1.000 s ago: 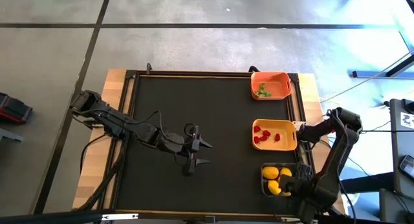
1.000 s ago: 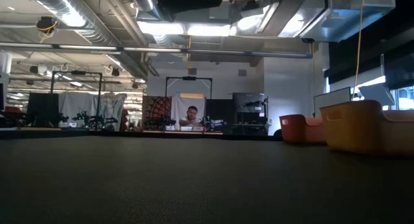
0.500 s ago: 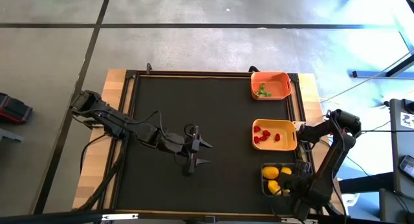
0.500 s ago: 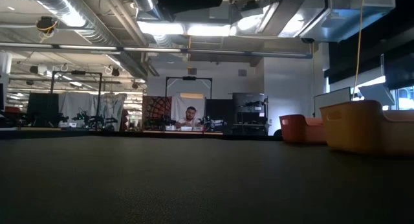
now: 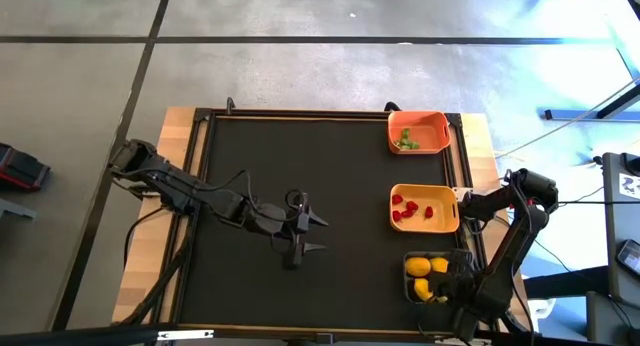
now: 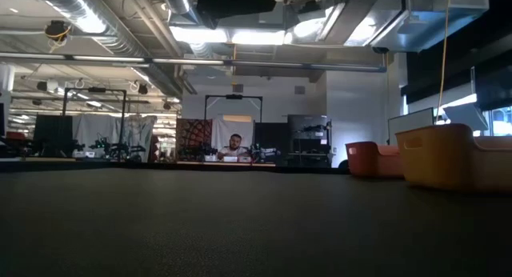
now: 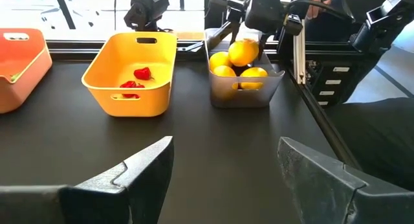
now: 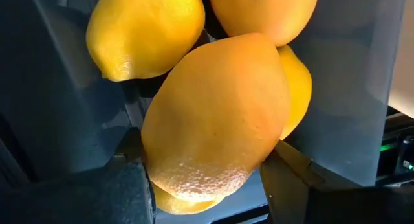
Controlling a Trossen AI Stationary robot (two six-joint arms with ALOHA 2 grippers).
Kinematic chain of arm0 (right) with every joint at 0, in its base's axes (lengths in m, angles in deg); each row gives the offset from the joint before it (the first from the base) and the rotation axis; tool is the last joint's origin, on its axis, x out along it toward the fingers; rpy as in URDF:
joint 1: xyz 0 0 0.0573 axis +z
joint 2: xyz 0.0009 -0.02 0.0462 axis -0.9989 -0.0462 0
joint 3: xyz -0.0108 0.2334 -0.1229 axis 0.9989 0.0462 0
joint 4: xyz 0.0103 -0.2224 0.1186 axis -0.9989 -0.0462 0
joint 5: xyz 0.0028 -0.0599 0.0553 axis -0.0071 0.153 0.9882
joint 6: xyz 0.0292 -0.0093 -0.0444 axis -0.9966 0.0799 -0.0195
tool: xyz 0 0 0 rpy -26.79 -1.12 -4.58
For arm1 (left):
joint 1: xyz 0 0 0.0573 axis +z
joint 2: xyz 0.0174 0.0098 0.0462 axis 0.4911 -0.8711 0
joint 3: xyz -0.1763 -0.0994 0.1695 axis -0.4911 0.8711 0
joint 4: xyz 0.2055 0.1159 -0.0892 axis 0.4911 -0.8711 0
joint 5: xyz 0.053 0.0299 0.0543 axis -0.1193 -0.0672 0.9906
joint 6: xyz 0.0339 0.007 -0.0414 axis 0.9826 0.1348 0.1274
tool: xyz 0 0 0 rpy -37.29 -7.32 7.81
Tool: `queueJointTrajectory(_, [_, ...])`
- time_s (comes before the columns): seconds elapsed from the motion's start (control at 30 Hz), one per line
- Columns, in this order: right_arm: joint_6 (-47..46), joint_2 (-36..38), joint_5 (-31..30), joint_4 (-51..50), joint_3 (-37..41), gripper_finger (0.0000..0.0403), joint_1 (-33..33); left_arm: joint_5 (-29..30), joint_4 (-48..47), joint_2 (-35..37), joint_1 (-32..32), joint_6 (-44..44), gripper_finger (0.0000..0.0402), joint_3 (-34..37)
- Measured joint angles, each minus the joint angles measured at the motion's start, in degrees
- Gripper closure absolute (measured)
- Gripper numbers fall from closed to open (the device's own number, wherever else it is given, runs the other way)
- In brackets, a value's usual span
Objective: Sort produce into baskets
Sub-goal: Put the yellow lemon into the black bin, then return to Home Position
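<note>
yellow lemon (image 8: 217,117) sits gripped in the right gripper (image 7: 259,20), right over the grey basket (image 7: 244,88); left gripper (image 5: 303,236) waits open mid-table.

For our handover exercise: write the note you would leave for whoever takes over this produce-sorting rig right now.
Right gripper: above the grey basket at the table's near right corner, shut on a lemon; three lemons lie below it.
Left gripper: open, empty, waiting over the middle of the mat.
Red pieces are in the yellow basket; green pieces are in the orange basket.
No loose produce shows on the mat.
Left to do: probably release the held lemon into the grey basket, then retract.
</note>
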Motion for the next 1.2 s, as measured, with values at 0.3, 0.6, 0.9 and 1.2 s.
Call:
queueJointTrajectory(0.3, [0.1, 0.0, 3.0, 0.5, 0.0, 0.0174, 0.0, 0.0, 0.0, 0.0, 0.0, 0.0, 0.0130, 0.0])
queueJointTrajectory(0.6, [0.2, 0.1, 4.3, -2.4, -3.8, 0.0113, 0.0, 0.0, 0.0, 0.0, 0.2, 0.1, 0.0130, 0.0])
queueJointTrajectory(0.9, [-2.3, 0.2, -5.2, -2.8, -6.7, 0.0121, -0.1, 0.0, 0.0, 0.0, 0.7, 0.0, 0.0130, 0.0])
queueJointTrajectory(1.2, [-1.1, 0.3, -7.4, 2.1, -4.5, 0.0245, -2.3, 0.0, 0.0, 0.0, 0.7, 0.8, 0.0172, 0.0])
